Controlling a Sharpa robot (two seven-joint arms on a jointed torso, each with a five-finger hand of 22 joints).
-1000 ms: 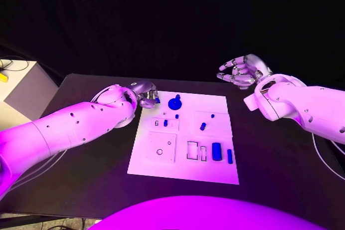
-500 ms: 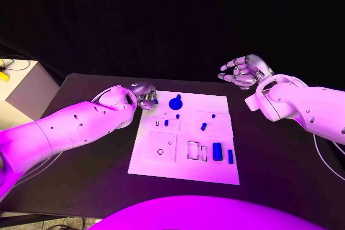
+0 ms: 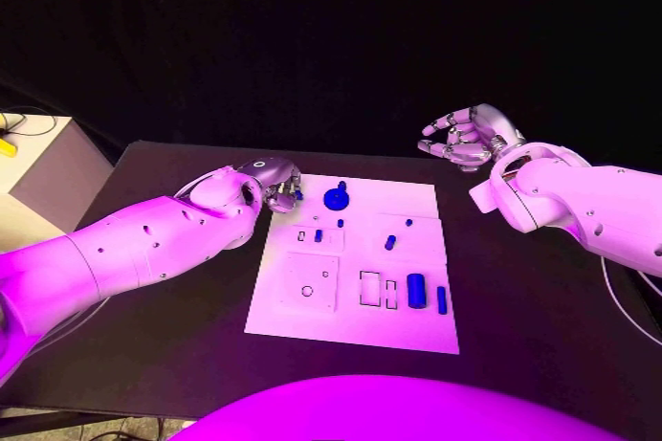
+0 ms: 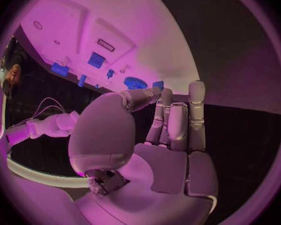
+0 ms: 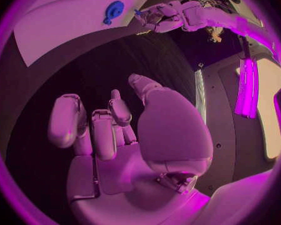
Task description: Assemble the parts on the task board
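Board (image 3: 352, 312), white, lies in the middle of the black worktop (image 3: 538, 297), with blue parts spread over its far half and right side. A round part (image 3: 336, 198) with a short stem sits near the far edge; a small part (image 3: 319, 235) stands in a recess just left of centre, another small part (image 3: 390, 241) lies right of centre, and two upright oblong parts (image 3: 415, 290) stand side by side near the right edge, next to a pair of rectangular slots (image 3: 378, 289). A square plate area with a round hole (image 3: 309, 282) occupies the near left of the board. The left robot hand (image 3: 278, 185) hovers at the board's far left corner, just beside the round part; in the left wrist view its fingers (image 4: 178, 120) are curled in and a small blue piece (image 4: 158, 85) shows right at the fingertips, but I cannot tell whether it is pinched or merely lies behind them. The right robot hand (image 3: 469, 135) is raised beyond the far right corner, well apart from the board, released, with fingers (image 5: 93, 127) loosely bent, apart and holding nothing.
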